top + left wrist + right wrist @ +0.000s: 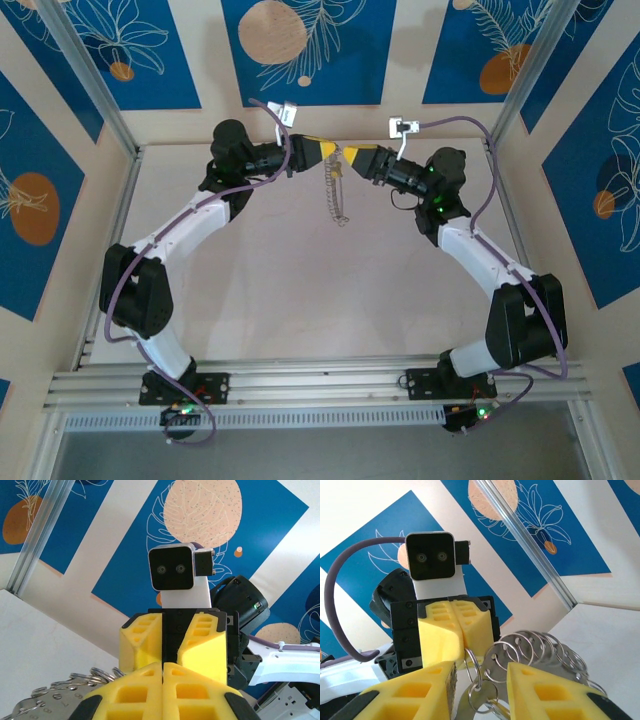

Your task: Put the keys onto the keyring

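High over the bench, my left claw pinches the dangling keyring while my right claw sits open just short of its rings; threading seems in hand, and next calls for precise alignment.

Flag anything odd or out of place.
The keyring dangles in mid-air as a long string of linked rings from the shut left tool, bunched just beyond the fingertips of the open right tool. Nothing looks damaged or spilled.

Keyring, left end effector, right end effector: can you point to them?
keyring (540, 647), right wrist view, on the bunched silver rings.
left end effector (163, 672), left wrist view, seam between its yellow fingers.
right end effector (481, 672), right wrist view, midway between its yellow fingers.
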`<state>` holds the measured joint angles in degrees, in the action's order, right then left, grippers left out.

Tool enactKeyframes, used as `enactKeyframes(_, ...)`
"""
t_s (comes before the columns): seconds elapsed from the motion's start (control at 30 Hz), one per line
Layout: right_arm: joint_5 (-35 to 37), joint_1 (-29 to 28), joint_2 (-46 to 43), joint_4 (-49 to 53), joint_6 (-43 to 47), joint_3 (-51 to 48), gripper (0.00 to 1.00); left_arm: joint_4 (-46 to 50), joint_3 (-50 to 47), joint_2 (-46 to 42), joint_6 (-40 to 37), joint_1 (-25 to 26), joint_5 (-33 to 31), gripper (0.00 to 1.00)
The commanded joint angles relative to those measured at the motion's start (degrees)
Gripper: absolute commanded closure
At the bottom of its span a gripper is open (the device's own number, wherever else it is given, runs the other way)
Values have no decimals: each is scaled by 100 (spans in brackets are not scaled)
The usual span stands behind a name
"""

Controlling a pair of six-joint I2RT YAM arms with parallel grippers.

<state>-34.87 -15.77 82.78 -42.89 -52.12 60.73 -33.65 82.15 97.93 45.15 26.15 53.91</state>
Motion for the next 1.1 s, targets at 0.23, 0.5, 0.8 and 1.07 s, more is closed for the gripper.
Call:
enactKeyframes(0.23,-21,-137,211,-119,-26,377,69,-372,20,-241,108,31,41,100)
enactKeyframes(0.5,-120,-187,258,-60,-6,446,88,-384,29,-235,110,39,41,100)
enactKeyframes(0.8,-393,-181,282,253,180,607,100,-390,51,-218,143,39,111,100)
enactKeyframes(1.07,-1199,77,300,2236,1342,1468,100,-4,185,-278,-78,-192,362,68)
